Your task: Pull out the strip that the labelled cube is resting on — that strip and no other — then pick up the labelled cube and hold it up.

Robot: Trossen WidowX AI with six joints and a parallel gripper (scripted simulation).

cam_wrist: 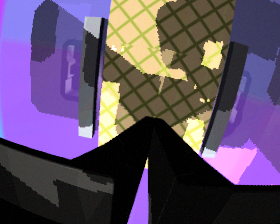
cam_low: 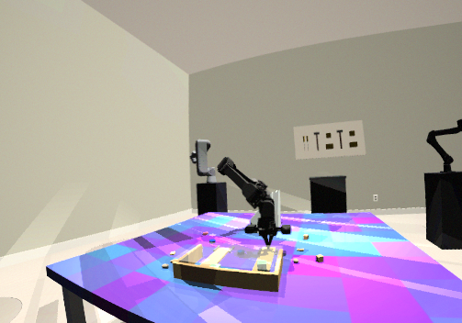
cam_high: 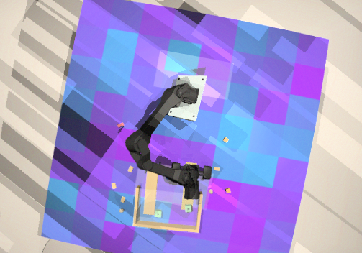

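My gripper (cam_high: pixel 191 166) (cam_low: pixel 268 243) (cam_wrist: pixel 152 125) is shut, its tips over the right wooden strip (cam_high: pixel 186 205) (cam_wrist: pixel 133 30); whether they touch it I cannot tell. That strip shows a cross-hatch pattern in the wrist view. A pale green cube (cam_high: pixel 188 208) (cam_low: pixel 262 265) sits on its end away from the arm base. The left wooden strip (cam_high: pixel 150 194) (cam_low: pixel 216 255) lies roughly parallel. A second pale green cube (cam_high: pixel 158 213) is at the right edge of its end. Both cubes carry small marks in the top view, too small to read. The arm hides part of the right strip.
A low wooden wall (cam_high: pixel 167 227) (cam_low: pixel 225 275) encloses the strips on three sides, open towards the arm base. A pale see-through area overlies the middle of the strips. Dark upright bars (cam_wrist: pixel 90 80) (cam_wrist: pixel 226 95) flank the right strip. Several small blocks (cam_high: pixel 226 139) (cam_high: pixel 130 169) (cam_low: pixel 320 258) lie outside.
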